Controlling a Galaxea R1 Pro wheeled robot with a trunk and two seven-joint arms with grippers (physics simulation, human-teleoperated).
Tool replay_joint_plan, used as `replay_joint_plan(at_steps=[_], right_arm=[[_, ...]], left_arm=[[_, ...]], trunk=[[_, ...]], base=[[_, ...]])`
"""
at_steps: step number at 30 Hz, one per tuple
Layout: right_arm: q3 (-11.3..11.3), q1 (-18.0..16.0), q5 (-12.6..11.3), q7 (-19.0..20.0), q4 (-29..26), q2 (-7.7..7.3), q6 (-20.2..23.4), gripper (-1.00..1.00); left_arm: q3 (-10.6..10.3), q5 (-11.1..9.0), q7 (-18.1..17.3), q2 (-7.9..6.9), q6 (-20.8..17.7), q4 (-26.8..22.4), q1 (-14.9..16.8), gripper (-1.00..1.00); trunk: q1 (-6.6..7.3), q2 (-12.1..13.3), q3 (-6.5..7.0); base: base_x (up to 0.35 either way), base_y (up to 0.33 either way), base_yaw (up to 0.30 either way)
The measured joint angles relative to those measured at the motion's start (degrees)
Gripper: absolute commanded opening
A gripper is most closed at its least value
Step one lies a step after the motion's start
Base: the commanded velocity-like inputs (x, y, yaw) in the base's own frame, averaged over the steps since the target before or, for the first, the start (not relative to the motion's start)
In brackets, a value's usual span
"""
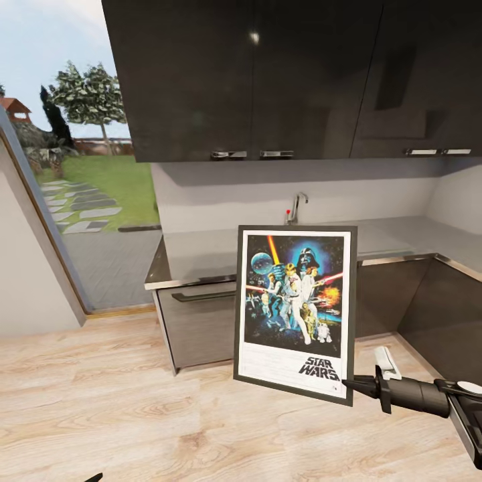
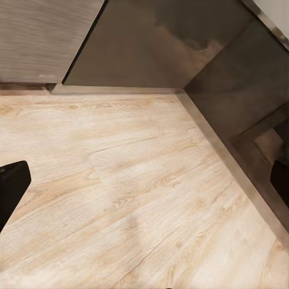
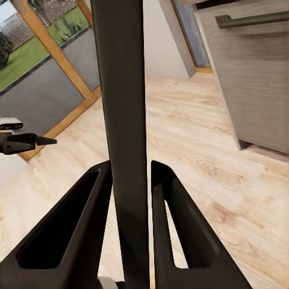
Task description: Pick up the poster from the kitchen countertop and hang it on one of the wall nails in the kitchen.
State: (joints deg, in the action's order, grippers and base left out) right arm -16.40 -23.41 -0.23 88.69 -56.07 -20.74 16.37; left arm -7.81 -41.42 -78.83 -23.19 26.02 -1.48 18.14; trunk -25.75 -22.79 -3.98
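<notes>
Left: a glass door point(image 1: 80, 201) gives onto lawn, above pale wood floor point(image 1: 134, 415). A tip of the left gripper point(image 1: 94, 477) shows at the near edge; whether its fingers are open cannot be told. Centre: the poster point(image 1: 295, 311) hangs upright in the air, clear of the kitchen countertop point(image 1: 201, 251) behind it, where a tap point(image 1: 296, 206) stands. Right: the right gripper point(image 1: 355, 385) pinches the poster's lower right corner, fingers point(image 3: 180, 241) clamped on its frame edge.

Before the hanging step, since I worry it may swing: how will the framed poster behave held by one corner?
The poster looks rigid: its frame stays straight though the right gripper clamps only its lower corner. Held off-centre, it probably tends to pivot; it already tilts slightly. The thin edge between the fingers may slip.
</notes>
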Motion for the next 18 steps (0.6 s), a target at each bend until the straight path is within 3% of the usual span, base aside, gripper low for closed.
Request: replay_joint_plan(at_steps=[18], right_arm=[[0.06, 0.05, 0.01, -0.04, 0.0, 0.03, -0.03, -1.0]], left_arm=[[-0.02, 0.0, -0.05, 0.0, 0.0, 0.01, 0.0, 1.0]], trunk=[[0.0, 0.0, 0.0]], base=[[0.0, 0.0, 0.0]])
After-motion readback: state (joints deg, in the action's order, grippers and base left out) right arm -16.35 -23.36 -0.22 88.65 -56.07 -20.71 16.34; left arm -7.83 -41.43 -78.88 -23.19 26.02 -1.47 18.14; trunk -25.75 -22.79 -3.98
